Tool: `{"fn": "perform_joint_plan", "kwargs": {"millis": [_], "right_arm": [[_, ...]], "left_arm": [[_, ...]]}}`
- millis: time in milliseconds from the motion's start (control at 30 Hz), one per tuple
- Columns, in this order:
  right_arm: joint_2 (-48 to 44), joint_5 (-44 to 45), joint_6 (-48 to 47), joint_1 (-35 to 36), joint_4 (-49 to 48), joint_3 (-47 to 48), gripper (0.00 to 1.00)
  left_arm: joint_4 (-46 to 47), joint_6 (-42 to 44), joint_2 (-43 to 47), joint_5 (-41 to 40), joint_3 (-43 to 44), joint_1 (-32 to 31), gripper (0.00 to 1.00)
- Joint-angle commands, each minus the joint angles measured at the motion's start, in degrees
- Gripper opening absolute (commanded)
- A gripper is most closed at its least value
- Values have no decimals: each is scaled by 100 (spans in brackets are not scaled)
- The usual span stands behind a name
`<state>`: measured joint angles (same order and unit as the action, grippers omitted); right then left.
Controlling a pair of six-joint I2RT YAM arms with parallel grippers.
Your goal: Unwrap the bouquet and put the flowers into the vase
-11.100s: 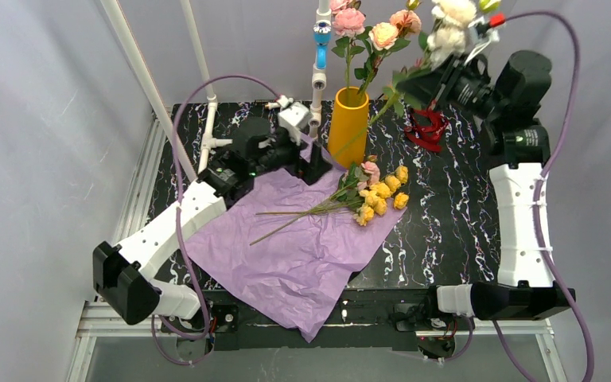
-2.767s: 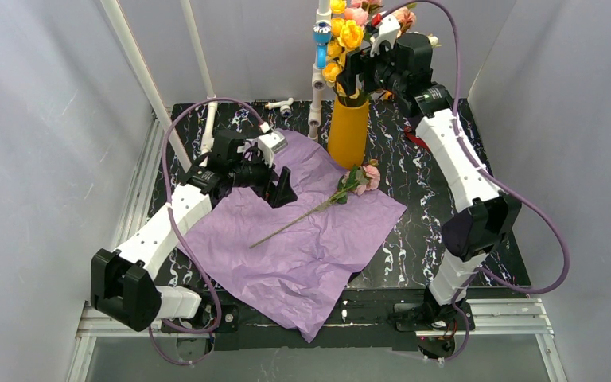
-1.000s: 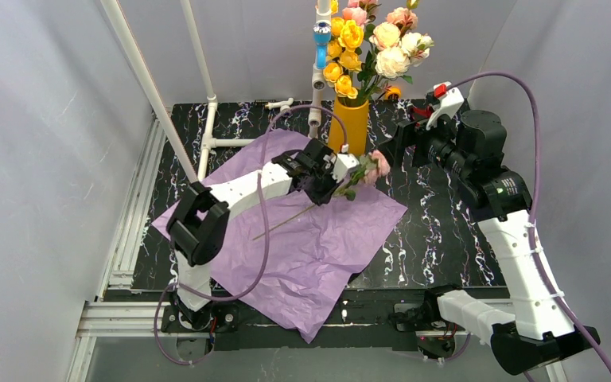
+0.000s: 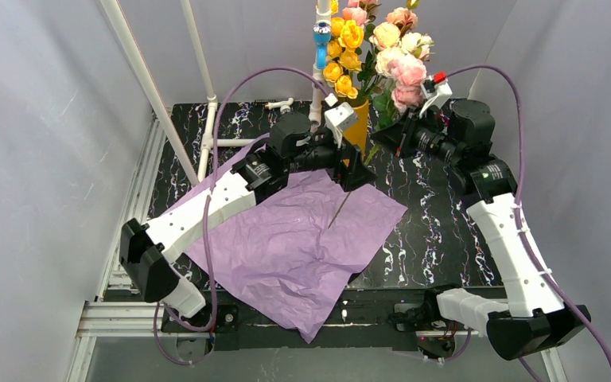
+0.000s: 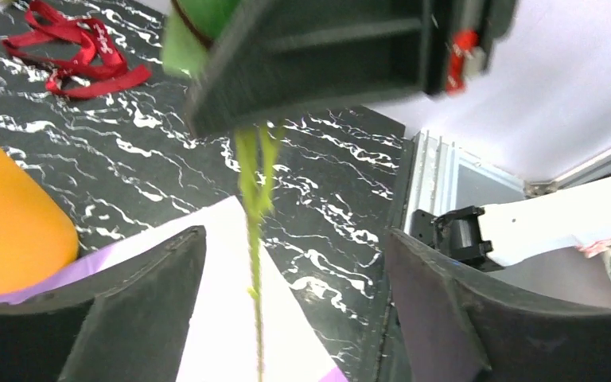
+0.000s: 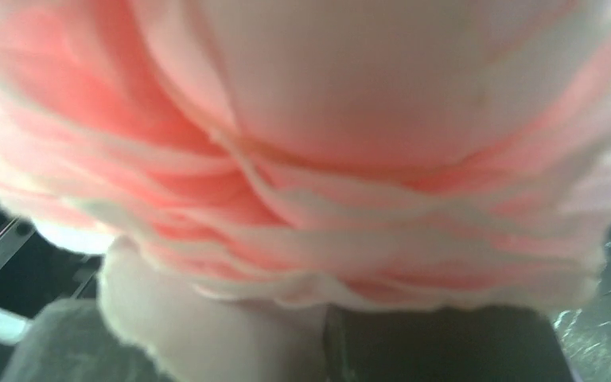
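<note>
Pink rose (image 4: 410, 72) has passed into right end effector (image 4: 396, 137).

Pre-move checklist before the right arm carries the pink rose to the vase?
1. Grip: right gripper shut on pink rose by its stem: ok.
2. Release: left gripper open, fingers off stem: ok.
3. Lower end of stem clear of purple paper: cannot tell.
4. Upright vase: ok.
5. Clearance: left gripper overlaps vase in top view: not ok.
</note>
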<state>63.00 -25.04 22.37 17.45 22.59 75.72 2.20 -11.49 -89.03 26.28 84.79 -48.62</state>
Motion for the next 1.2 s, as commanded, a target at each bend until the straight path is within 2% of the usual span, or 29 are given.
{"fn": "perform_joint_plan", "kwargs": {"millis": [0,33,67,233,400,600,633,667,700,1167], "right_arm": [[70,474,-431,-102,-390,763,1],[86,506,-535,-102,-362,902,1],[115,527,-652,-104,-346,1038,1],[259,631,-945,-102,-409,1787,1],[670,833,-1332,-102,-483,2783,1],[1396,1138,-2134,-102,-246,4010,1],[1512,1214,-2214,-102,-186,3470,1],[1621,1283,-2308,-102,-155,4261,1],[1698,1332,-2449,-102,-161,4441,1],[2526,1592,-2281,-104,-1006,4821,1]], "left_arm": [[-847,414,715,-292,-56,83,92],[-976,399,775,-298,-112,267,97],[-1092,341,859,-295,-162,464,98],[-1658,372,1046,-349,-366,1401,98],[-1979,691,1235,-554,-671,1939,98],[-1930,716,1392,-370,-986,2032,98],[-1907,711,1395,-356,-1005,2033,98],[-1887,698,1397,-365,-1004,2032,98],[-1875,700,1391,-388,-997,2031,100],[-1635,722,1466,-497,-1205,2040,100]]}}
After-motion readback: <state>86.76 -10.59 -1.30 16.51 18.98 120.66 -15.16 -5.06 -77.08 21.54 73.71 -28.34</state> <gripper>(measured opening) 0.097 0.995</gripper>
